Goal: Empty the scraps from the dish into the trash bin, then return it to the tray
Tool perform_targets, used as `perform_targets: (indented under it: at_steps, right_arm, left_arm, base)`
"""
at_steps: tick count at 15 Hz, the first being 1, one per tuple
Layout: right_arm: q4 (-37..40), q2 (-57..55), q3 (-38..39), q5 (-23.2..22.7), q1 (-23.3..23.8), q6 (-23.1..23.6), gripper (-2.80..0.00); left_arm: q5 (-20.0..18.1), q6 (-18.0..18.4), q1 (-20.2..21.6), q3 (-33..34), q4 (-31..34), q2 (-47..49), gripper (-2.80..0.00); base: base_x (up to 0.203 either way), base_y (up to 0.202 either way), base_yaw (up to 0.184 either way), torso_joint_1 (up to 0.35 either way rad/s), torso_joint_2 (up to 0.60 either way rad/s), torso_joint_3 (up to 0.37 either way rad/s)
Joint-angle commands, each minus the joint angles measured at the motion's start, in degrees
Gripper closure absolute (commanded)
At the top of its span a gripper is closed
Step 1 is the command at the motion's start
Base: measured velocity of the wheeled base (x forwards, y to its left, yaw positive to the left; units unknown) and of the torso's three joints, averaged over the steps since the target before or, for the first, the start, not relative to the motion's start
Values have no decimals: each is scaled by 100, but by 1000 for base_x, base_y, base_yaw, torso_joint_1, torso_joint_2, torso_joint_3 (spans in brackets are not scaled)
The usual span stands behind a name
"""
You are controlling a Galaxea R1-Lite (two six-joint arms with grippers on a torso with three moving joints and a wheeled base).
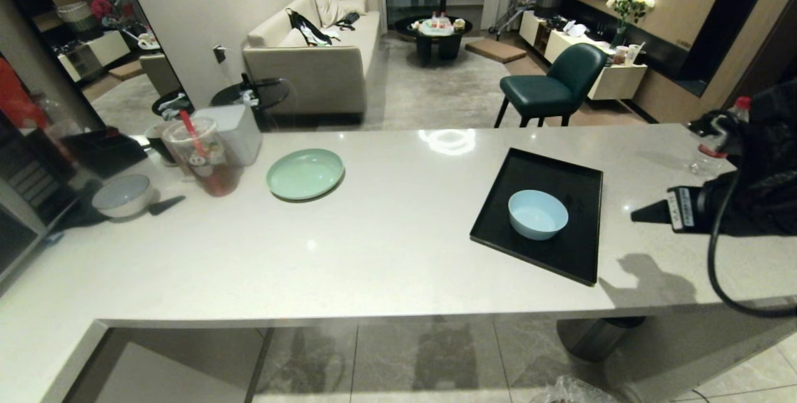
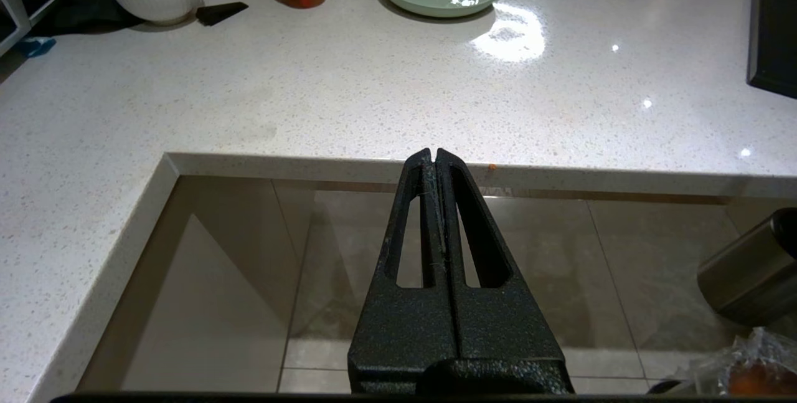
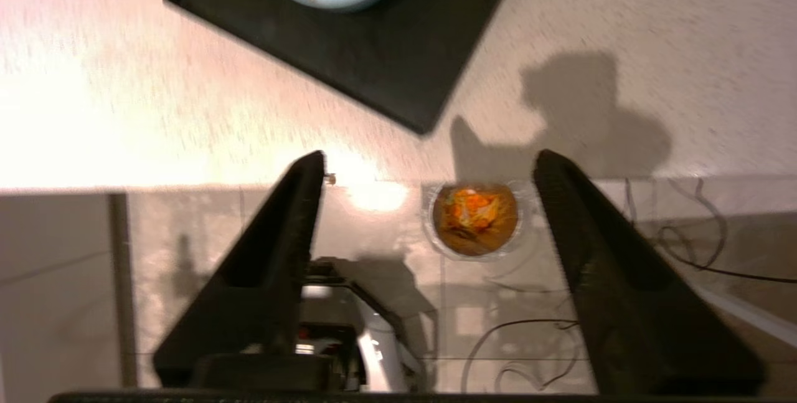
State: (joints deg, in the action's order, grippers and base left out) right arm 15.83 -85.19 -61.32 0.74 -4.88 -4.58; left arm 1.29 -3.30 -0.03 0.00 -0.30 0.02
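We see the bowl (image 1: 538, 214) sitting upright on the black tray (image 1: 582, 253), apparently emptied, near the right end of the bench (image 1: 386, 235) — so we judge both halves of the job done. The scraps (image 3: 474, 208) lie as an orange heap in the bagged bin (image 3: 475, 219) on the floor just past the bench edge, which is why the tray sits close to that edge: a short tip over the side. Our right tool (image 3: 429, 169) hangs above bench edge and bin with its fingers spread wide and nothing between them; in the head view the gripper shows at the right side. The left tool (image 2: 435, 157) is parked above the level of the bench's front edge, fingers pressed together, empty. Further left stand a green plate (image 1: 305, 173), a drink cup (image 1: 203, 157) and a white bowl (image 1: 122, 195) — all well apart from the tray, nothing blocking it.
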Motion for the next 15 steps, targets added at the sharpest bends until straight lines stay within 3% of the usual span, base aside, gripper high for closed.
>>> perform_targets:
  at_steps: [1,7,11,15]
  right_arm:
    - [-100,1402,933,-7,6,252,0]
    - [-160,3630,2520,-21,4,583,0]
    - [-303,4447,3163,-11,4,693,0]
    - [-1130,5539,4209,-18,6,692,0]
  left_arm:
    - [3,-4,-1,0,-5,6,0]
    - [3,-4,-6,0,-5,6,0]
    - [3,-4,-3,0,-5,6,0]
    - [3,-4,-2,0,-5,6,0]
  base:
    - [0,0,0,0,0,0]
    - [0,0,0,0,0,0]
    - [0,0,0,0,0,0]
    - [0,0,0,0,0,0]
